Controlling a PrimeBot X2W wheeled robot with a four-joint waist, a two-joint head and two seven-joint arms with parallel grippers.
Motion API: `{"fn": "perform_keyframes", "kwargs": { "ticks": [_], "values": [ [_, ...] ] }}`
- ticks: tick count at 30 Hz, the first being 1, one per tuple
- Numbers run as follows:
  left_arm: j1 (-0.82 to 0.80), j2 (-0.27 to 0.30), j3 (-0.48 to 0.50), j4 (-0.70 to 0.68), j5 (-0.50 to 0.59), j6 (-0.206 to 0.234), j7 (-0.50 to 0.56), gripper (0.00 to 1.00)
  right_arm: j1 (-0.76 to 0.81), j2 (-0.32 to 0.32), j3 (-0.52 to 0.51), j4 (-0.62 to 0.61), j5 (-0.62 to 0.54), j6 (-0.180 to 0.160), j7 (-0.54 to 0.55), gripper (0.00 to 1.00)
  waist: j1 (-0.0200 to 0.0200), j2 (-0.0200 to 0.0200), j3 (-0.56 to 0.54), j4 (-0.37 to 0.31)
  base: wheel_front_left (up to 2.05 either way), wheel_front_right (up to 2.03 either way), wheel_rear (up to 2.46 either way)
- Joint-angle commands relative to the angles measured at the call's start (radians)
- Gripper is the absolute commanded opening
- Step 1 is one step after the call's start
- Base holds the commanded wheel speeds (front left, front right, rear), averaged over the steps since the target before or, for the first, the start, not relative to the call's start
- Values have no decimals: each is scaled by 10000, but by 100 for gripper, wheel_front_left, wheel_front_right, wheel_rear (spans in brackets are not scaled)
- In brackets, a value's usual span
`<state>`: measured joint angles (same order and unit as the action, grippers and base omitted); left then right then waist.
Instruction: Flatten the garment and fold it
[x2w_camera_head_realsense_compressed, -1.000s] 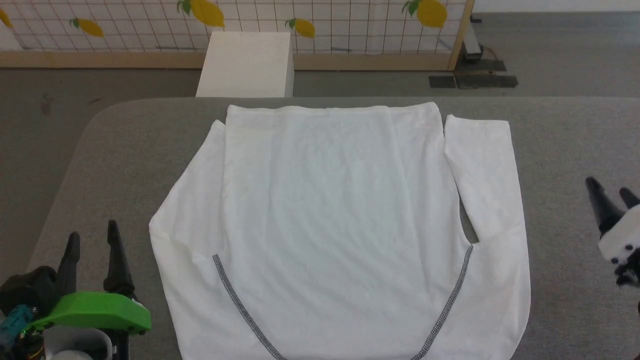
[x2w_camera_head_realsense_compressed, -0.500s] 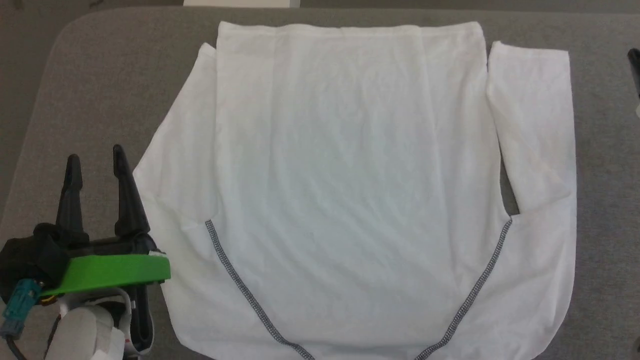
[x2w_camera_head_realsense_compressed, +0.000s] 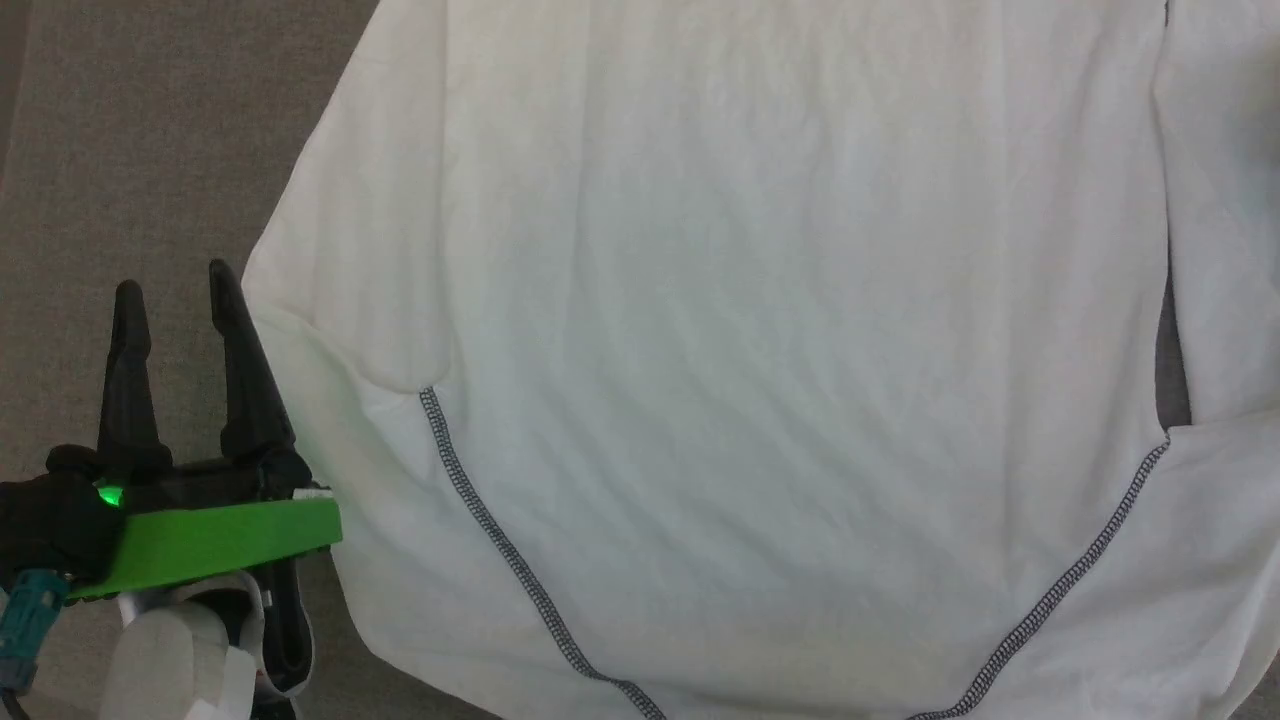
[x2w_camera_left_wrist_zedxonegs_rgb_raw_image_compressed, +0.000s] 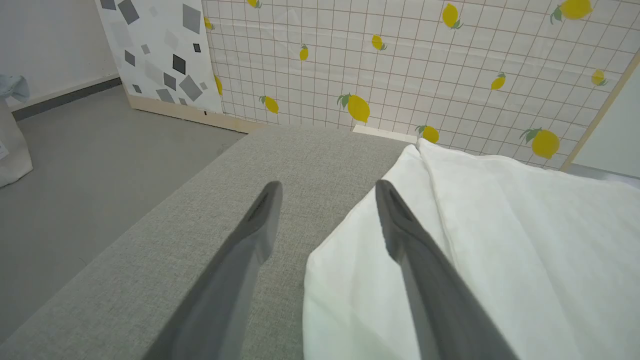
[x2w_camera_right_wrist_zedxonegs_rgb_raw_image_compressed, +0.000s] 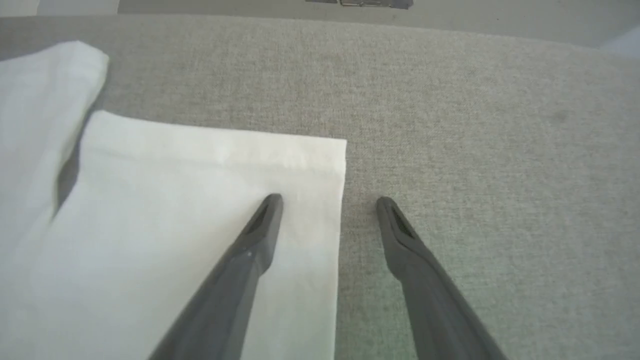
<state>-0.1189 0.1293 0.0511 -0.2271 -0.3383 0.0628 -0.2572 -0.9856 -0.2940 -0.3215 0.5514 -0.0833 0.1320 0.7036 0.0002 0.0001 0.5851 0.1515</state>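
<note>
The white garment (x2w_camera_head_realsense_compressed: 760, 330) lies spread flat on the grey table (x2w_camera_head_realsense_compressed: 120, 150), dark zigzag seams running across its lower part. My left gripper (x2w_camera_head_realsense_compressed: 172, 285) stands open at the garment's left edge, beside the folded sleeve. In the left wrist view the left gripper (x2w_camera_left_wrist_zedxonegs_rgb_raw_image_compressed: 327, 187) straddles the cloth's edge (x2w_camera_left_wrist_zedxonegs_rgb_raw_image_compressed: 350, 260), one finger over bare table, the other over fabric. In the right wrist view my right gripper (x2w_camera_right_wrist_zedxonegs_rgb_raw_image_compressed: 328, 200) is open above the end of the right sleeve (x2w_camera_right_wrist_zedxonegs_rgb_raw_image_compressed: 210, 165), one finger over the cuff, the other over the table (x2w_camera_right_wrist_zedxonegs_rgb_raw_image_compressed: 475, 125).
A lemon-print grid screen (x2w_camera_left_wrist_zedxonegs_rgb_raw_image_compressed: 400, 65) stands behind the table, with grey floor (x2w_camera_left_wrist_zedxonegs_rgb_raw_image_compressed: 75, 165) to the left of it. The table's left edge (x2w_camera_left_wrist_zedxonegs_rgb_raw_image_compressed: 150, 215) runs close beside my left gripper. Bare grey table lies right of the sleeve (x2w_camera_right_wrist_zedxonegs_rgb_raw_image_compressed: 500, 200).
The head camera has tilted down and closer, so the white box and far table edge left the picture. The left gripper came up to the garment's left edge; the right gripper left the head view.
</note>
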Motion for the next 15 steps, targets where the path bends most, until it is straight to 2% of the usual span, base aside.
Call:
{"fn": "perform_keyframes", "kwargs": {
  "ticks": [1,3,4,5,11,15],
  "values": [
    [-191,-96,101,-15,121,-103,-45,100,-177,-23,127,165,-128,-13,-19,100,-2,-1,343,219,0,0,0],
    [-180,-192,207,45,197,-212,-45,100,-219,-36,184,390,-147,-13,111,100,-2,-1,352,187,0,0,0],
    [-179,-231,254,75,227,-257,-45,100,-229,-36,174,496,-156,-13,228,72,-2,-1,337,168,0,0,0],
    [-168,-306,373,151,290,-341,-45,100,-246,-37,151,673,-203,-13,467,0,-2,-1,249,84,0,0,0],
    [-153,-468,581,427,438,-628,-45,100,-298,90,-663,688,-69,-13,311,0,-2,-1,-393,-222,0,0,0],
    [-113,-529,699,604,546,-781,-45,100,77,-129,-1220,435,199,-13,92,0,-2,-1,-1070,-466,0,0,0]
  ]
}}
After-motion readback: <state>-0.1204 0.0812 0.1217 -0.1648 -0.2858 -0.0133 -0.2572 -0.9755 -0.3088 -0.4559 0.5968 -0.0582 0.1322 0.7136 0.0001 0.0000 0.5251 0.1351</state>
